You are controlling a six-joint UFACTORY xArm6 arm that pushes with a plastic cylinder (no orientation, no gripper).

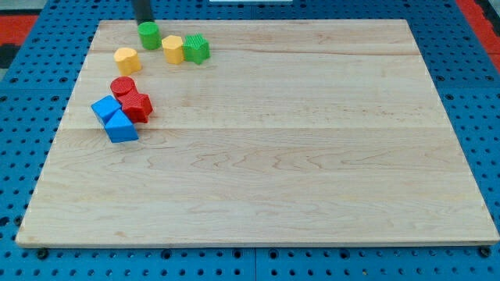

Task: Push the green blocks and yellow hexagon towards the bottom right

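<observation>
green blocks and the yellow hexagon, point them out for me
green cylinder (149, 34), camera view, on its front side wall
green star block (197, 48), camera view, on its top face
yellow hexagon (173, 48), camera view, on its top face

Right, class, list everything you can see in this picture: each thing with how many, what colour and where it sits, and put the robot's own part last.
Wooden board: one, pale wood, fills most of the view.
Blue pegboard surface: one, blue with holes, around the board.
Green round block: one, green, top left of the board.
Green ridged block: one, green, touching the right of the yellow hexagon block.
Yellow hexagon block: one, yellow, right of the green round block.
Yellow rounded block: one, yellow, below and left of the green round block.
Red blocks: two, red, left side, touching.
Blue blocks: two, blue, lower left of the red ones.
My tip: one dark rod, just above the green round block.
</observation>
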